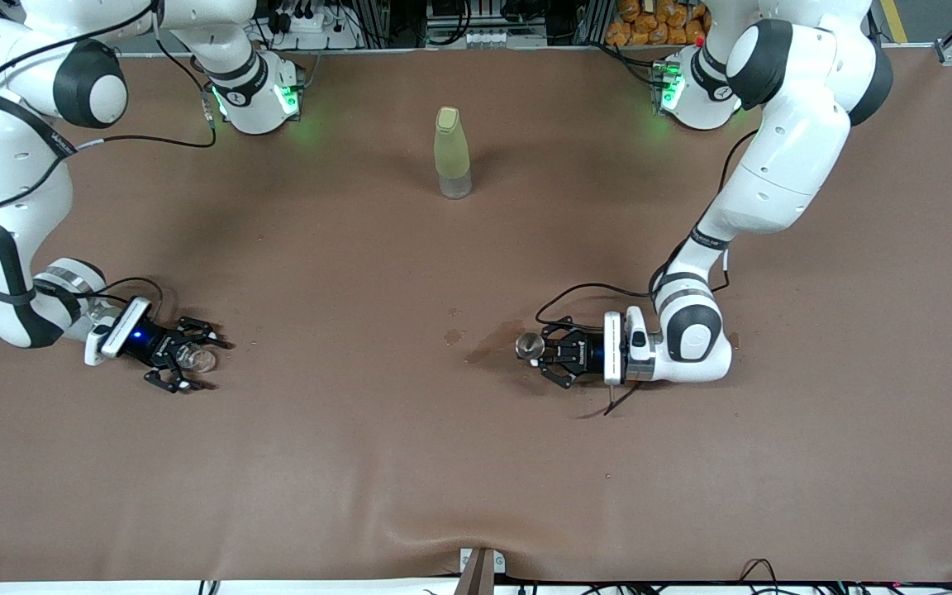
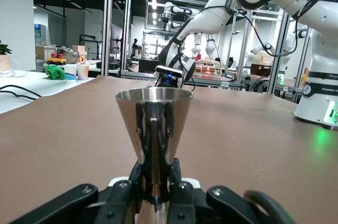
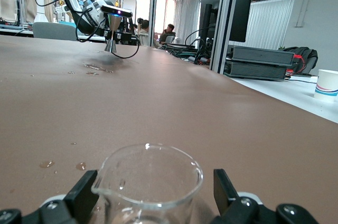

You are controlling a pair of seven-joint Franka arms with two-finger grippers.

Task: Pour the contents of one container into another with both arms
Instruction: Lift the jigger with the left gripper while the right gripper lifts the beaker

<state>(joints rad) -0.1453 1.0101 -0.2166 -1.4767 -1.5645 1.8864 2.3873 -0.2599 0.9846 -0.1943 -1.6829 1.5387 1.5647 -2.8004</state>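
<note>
The tiny clear glass cup [image 1: 194, 358] stands on the brown table near the right arm's end. My right gripper [image 1: 200, 363] is low around it and open. In the right wrist view the glass cup [image 3: 148, 180] sits between the fingers [image 3: 83, 196], with a gap on one side. The shiny metal stemmed cup [image 1: 530, 345] is upright near the table's middle. My left gripper [image 1: 545, 352] is shut on its thin stem. The left wrist view shows the metal cup [image 2: 153, 123] rising from the closed left gripper [image 2: 156, 184].
A tall yellow-green bottle [image 1: 452, 154] stands farther from the front camera, midway between the arm bases. Wet spots [image 1: 453, 336] mark the brown table cover [image 1: 476, 479] beside the metal cup. Droplets [image 3: 47, 164] lie by the glass cup.
</note>
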